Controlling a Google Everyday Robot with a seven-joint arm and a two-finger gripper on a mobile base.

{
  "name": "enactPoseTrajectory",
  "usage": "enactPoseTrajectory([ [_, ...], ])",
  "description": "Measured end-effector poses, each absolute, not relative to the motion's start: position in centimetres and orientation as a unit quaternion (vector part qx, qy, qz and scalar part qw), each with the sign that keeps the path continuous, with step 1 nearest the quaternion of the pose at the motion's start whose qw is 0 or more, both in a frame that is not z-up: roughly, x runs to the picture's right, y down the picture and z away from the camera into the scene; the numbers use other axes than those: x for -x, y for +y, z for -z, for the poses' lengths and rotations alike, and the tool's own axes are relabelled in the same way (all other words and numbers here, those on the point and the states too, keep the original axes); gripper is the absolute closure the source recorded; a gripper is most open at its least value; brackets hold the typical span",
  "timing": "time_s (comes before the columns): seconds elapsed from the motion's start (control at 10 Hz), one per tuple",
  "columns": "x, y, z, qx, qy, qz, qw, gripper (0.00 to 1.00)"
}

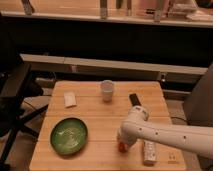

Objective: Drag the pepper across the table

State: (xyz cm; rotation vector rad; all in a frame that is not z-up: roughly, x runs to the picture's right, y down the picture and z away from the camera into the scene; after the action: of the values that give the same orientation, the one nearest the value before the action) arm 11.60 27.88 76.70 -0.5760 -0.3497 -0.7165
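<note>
On the table's left side: 1 white packet lay flat near the far-left corner of the light wooden table.
Green plate: sat closer to the front edge, in front of the packet and apart from it.
White cup: stood upright near the far edge, about halfway across.
Pepper: small and orange-red, it lay on the table near the front edge, right of the plate and well apart from it; only part of it showed beneath the gripper.
Gripper: pointed down right over the pepper; it was clenched.
Black bar: lay toward the far-right, just behind the arm's bend.
White bottle: lay on its side near the pepper, to its right, by the front edge.
White arm: reached in from the right edge, low over the table.
</note>
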Motion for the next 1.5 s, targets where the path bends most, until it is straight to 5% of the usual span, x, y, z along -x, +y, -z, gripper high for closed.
enactPoseTrajectory([
  [1.5,-19.1,24.6,-77.8,0.276,-0.163,0.324,0.890,1.00],
])
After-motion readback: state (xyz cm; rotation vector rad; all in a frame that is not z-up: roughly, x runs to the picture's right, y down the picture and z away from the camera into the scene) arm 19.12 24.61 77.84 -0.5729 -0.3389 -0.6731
